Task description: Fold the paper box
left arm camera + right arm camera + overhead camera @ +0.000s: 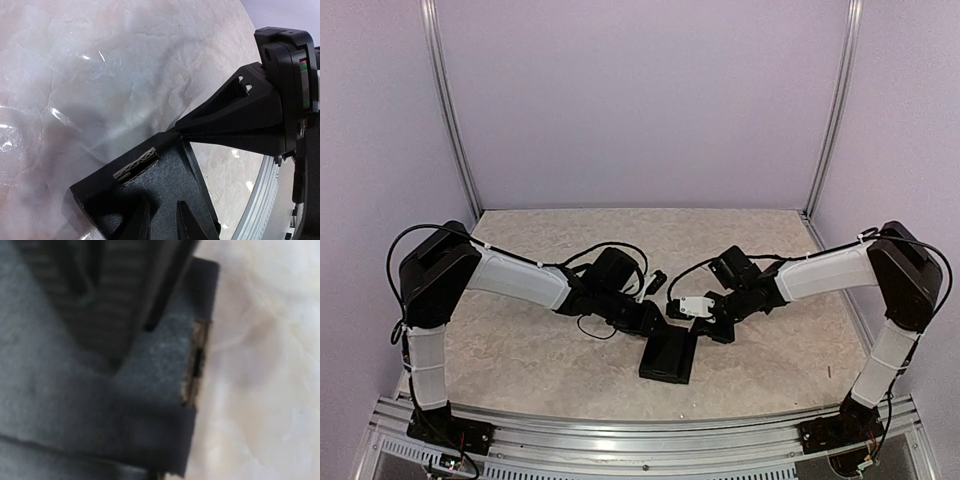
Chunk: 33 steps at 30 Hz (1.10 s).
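Observation:
The paper box (669,356) is a matte black cardboard piece lying on the table in front of the two arms. My left gripper (653,322) is at its far left edge. In the left wrist view my left gripper (161,203) is over a black panel of the box (170,175), its fingers slightly apart with nothing between them. A torn corrugated tab edge (136,164) shows on that panel. My right gripper (708,322) is at the box's far right edge and also shows in the left wrist view (240,115). The right wrist view shows blurred black cardboard (150,385) with pale table at right; its dark ridged fingers reach in from the top.
The table (520,350) is covered in pale marbled sheet with glossy film (75,90). An aluminium rail (620,420) runs along the near edge. Black cables (610,255) loop behind the left wrist. Lilac walls enclose the back and sides.

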Available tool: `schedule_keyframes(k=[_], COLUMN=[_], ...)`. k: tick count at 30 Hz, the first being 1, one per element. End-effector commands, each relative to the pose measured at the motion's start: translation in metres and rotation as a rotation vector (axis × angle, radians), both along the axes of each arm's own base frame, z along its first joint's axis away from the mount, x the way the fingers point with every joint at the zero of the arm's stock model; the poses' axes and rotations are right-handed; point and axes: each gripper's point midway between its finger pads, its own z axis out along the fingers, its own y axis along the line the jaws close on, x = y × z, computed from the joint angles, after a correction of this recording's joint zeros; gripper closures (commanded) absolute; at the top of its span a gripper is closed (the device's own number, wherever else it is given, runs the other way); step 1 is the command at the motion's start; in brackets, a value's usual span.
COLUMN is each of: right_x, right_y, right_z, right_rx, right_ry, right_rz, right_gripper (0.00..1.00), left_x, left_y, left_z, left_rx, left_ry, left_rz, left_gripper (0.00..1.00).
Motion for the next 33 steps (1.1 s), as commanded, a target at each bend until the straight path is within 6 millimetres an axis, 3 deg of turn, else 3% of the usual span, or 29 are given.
schedule_keyframes(k=[1, 18, 26, 33], right_x=[0.012, 0.022, 0.015, 0.02], right_y=[0.01, 0.018, 0.037, 0.028], right_z=[0.009, 0.019, 0.026, 0.018], right_rx=[0.025, 0.059, 0.072, 0.026], right_ry=[0.005, 0.009, -0.001, -0.008], right_rz=[-0.074, -0.107, -0.06, -0.112], right_gripper=[1.0, 1.0, 1.0, 1.0], left_x=[-0.012, -0.016, -0.018, -0.019], left_y=[0.024, 0.018, 0.014, 0.016], left_z=[-0.048, -0.045, -0.046, -0.047], left_rx=[0.134, 0.113, 0.119, 0.122], left_ry=[0.081, 0.077, 0.074, 0.07], left_rz=[0.015, -0.018, -0.033, -0.029], left_gripper=[0.8, 0.8, 0.8, 0.8])
